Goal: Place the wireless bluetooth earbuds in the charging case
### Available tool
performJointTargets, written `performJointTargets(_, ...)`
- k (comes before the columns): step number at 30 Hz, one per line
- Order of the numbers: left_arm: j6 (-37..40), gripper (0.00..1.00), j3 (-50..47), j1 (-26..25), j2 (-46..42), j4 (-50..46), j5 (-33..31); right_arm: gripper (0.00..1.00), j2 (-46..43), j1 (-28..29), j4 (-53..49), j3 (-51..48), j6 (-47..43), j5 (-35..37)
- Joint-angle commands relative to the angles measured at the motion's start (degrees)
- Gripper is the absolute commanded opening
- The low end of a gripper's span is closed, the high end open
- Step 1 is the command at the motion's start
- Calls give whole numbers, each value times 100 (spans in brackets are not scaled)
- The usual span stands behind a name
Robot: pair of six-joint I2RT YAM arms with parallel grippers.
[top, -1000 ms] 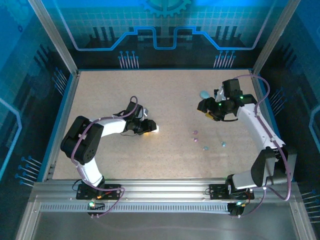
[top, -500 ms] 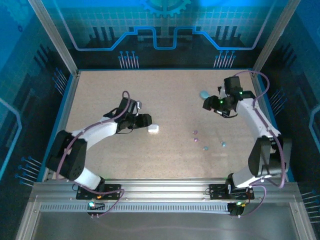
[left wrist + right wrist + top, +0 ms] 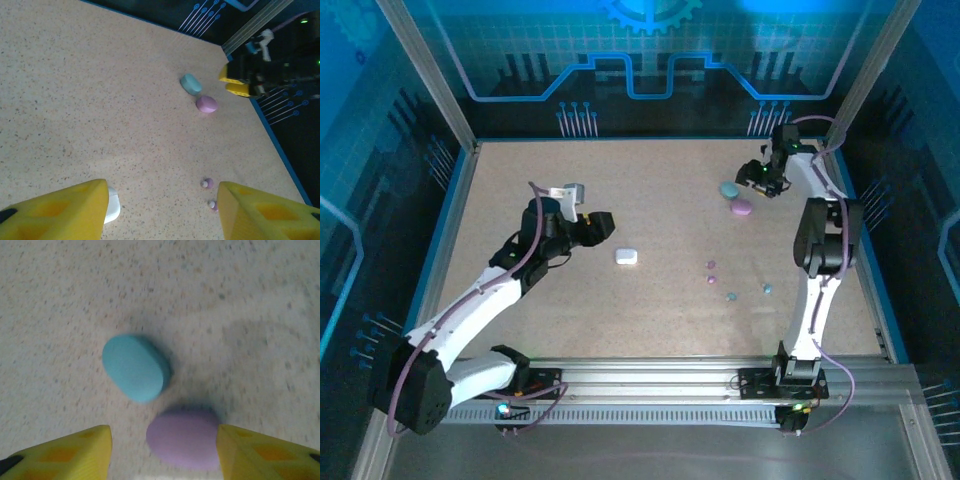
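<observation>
Earbuds lie loose on the table point(image 3: 520, 180), about four o'clock from centre: purple earbuds point(image 3: 711, 265) paired close, teal earbuds point(image 3: 730, 296) slightly apart, all tiny beads. I see the left claw point(image 3: 162, 210) open and empty just beside the white case point(image 3: 626, 256). The right claw point(image 3: 163, 440) gapes, empty, over the purple case point(image 3: 184, 437) and teal case point(image 3: 134, 367) at one o'clock, near the far right rim. Broad room lies toward eleven o'clock.

Cases and earbuds on the speckled table point(image 3: 100, 100)

The left gripper point(image 3: 162, 205) has its yellow fingers spread, nothing between them. A white case point(image 3: 113, 209) peeks out beside the left finger. Two pink-purple earbuds point(image 3: 208, 183) lie near the right finger. Farther off, a teal case point(image 3: 190, 84) and a purple case point(image 3: 206, 104) sit close to the right gripper point(image 3: 232, 82).
</observation>
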Motion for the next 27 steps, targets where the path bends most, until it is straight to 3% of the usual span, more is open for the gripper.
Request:
performJointTargets(1, 247, 60, -97, 39, -274, 151, -65, 59, 500, -74, -477, 648, -306, 47)
performJointTargets(9, 292, 61, -238, 38, -545, 141, -166, 59, 1447, -128, -1038, 1573, -491, -825)
performJointTargets(27, 200, 61, -153, 39, -245, 255, -38, 60, 371, -84, -590, -66, -708, -1392)
